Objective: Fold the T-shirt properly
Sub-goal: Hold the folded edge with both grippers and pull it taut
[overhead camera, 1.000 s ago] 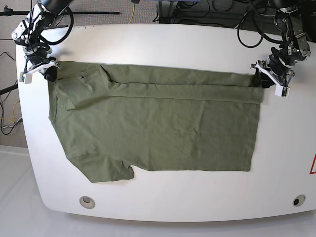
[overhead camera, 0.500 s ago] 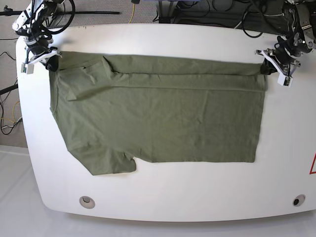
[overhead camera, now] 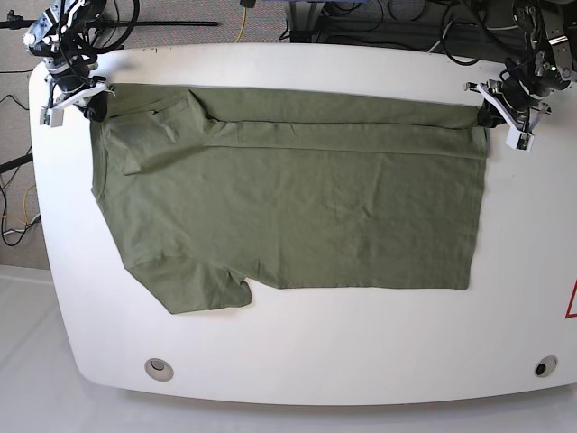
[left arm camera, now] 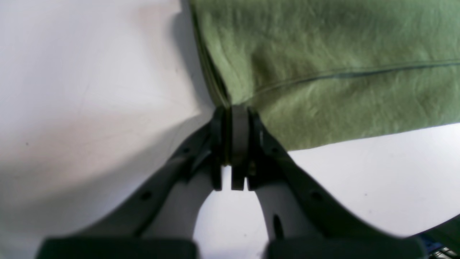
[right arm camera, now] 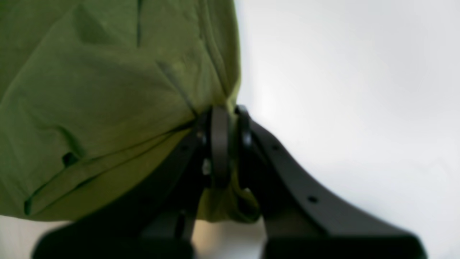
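T-shirt [overhead camera: 297, 207] lies lengthwise across table [overhead camera: 297, 361], collar left.

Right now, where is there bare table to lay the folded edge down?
Bare table runs along the near rim below the T-shirt, plus a strip right of its hem. The far edge is crowded: left gripper and right gripper pinch corners there.

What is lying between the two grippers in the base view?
Only the T-shirt: its folded far edge runs from the right gripper to the left gripper. The base view shows it.
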You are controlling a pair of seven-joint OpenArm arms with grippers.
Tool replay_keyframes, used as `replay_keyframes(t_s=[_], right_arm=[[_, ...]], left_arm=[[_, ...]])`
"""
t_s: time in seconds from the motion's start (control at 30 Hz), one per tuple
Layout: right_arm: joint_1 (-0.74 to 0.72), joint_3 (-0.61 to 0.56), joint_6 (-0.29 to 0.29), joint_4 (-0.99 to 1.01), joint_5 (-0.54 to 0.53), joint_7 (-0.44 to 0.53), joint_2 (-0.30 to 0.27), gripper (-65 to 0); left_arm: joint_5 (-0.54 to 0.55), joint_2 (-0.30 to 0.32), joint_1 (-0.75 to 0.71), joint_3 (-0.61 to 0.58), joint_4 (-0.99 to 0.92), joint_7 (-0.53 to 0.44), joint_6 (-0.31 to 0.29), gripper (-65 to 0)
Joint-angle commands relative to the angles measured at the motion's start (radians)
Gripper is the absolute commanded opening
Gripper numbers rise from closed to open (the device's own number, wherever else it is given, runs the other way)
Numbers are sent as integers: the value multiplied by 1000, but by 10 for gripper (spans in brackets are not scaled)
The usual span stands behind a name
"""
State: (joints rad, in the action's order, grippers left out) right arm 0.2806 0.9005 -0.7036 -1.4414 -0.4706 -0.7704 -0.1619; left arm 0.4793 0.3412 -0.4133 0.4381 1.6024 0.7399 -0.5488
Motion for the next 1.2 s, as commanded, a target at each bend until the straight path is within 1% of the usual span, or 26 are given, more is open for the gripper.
replay_keyframes(t_s=[0.0, 0.2, 0.4, 0.57, 0.67, 0.8, 0.87, 0.93, 1.07, 1.17], right_arm=[[2, -6, 5, 10, 46, -61, -4, -650], [2, -6, 5, 15, 45, -70, -1, -650], [19, -4, 5, -10, 38, -65, 9, -650], [20, -1, 5, -14, 36, -60, 5, -644], [17, 1, 5, -19, 33, -53, 0, -577], [16, 2, 5, -23, 35, -50, -1, -446], [17, 5, 5, -26, 34, -48, -1, -391], [22, -2, 5, -31, 23, -39, -3, -307], [26, -1, 5, -37, 20, -39, -2, -301], [27, 0, 5, -37, 18, -37, -2, -304]], left_arm=[[25, 6, 16, -5, 2, -11, 1, -650], [47, 1, 25, -7, 4, -8, 2, -650], [42, 7, 14, 0, 33, -4, 1, -650], [31, 10, 1, 1, 39, -5, 8, -650], [19, 10, -11, 1, 40, -10, 14, -648], [9, 10, -15, 2, 48, -14, 17, -588], [2, 9, -16, 4, 52, -11, 18, -555], [-6, 10, -14, 15, 58, 5, 23, -493], [-11, 10, -17, 17, 76, 15, 23, -438], [-13, 9, -21, 20, 88, 21, 22, -409]])
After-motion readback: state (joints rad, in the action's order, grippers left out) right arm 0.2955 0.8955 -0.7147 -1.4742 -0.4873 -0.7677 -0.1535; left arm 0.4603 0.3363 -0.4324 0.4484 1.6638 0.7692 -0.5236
